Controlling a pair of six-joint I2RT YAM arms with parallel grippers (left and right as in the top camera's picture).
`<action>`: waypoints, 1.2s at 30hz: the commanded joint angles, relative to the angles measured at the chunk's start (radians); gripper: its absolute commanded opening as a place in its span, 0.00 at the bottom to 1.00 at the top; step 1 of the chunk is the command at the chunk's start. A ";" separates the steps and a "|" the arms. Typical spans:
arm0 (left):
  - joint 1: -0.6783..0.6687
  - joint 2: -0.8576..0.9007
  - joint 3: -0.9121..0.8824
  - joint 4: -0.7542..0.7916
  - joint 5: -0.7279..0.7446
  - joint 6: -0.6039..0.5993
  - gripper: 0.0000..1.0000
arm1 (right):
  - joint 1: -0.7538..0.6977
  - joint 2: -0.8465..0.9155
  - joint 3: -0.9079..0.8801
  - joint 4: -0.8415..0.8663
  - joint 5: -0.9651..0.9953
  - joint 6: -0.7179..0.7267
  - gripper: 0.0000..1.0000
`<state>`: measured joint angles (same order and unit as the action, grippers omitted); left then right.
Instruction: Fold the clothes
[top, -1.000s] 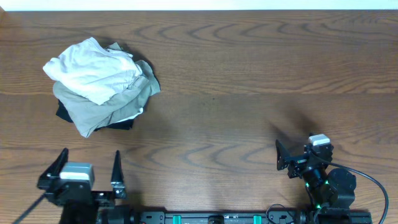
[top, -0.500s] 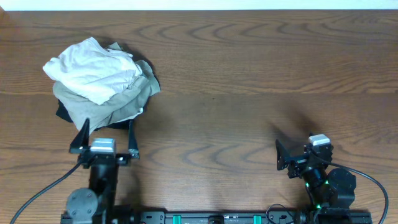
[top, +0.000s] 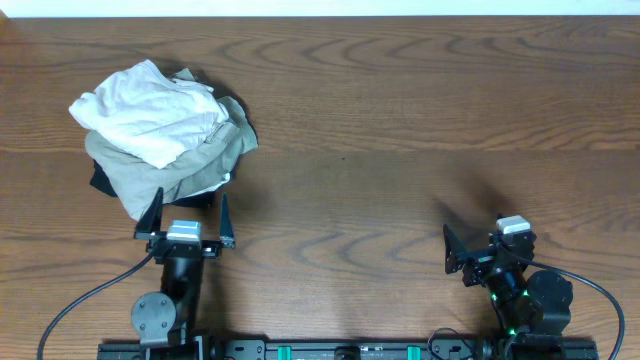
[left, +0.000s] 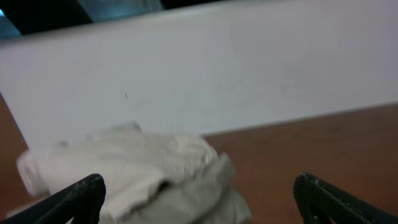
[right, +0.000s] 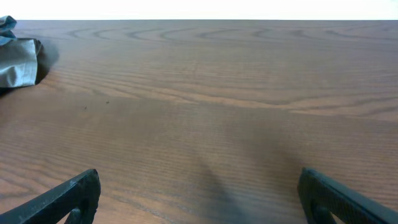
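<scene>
On the far left of the table (top: 400, 120) lie the clothes (top: 165, 140) in a rumpled heap: a pale cream-white garment (top: 150, 108) on top, a khaki one (top: 195, 160) under it, and something dark (top: 103, 182) at the bottom. Just in front of the heap, the left fingers (top: 189, 207) stand spread wide, gripping nothing. Well to the right, near the table's front edge, the right fingers (right: 199, 186) are likewise wide apart and empty.
</scene>
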<state>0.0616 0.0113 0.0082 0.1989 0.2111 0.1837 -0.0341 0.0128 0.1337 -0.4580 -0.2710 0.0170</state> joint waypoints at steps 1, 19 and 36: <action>-0.017 -0.010 -0.005 -0.003 0.016 0.003 0.98 | 0.003 -0.003 -0.004 0.002 0.002 -0.011 0.99; -0.027 -0.002 -0.004 -0.243 0.016 0.002 0.98 | 0.003 -0.003 -0.004 0.002 0.002 -0.011 0.99; -0.027 0.000 -0.004 -0.247 0.016 0.002 0.98 | 0.003 -0.003 -0.004 0.002 0.002 -0.011 0.99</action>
<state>0.0380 0.0113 0.0135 -0.0021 0.2089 0.1837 -0.0341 0.0128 0.1337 -0.4572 -0.2710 0.0170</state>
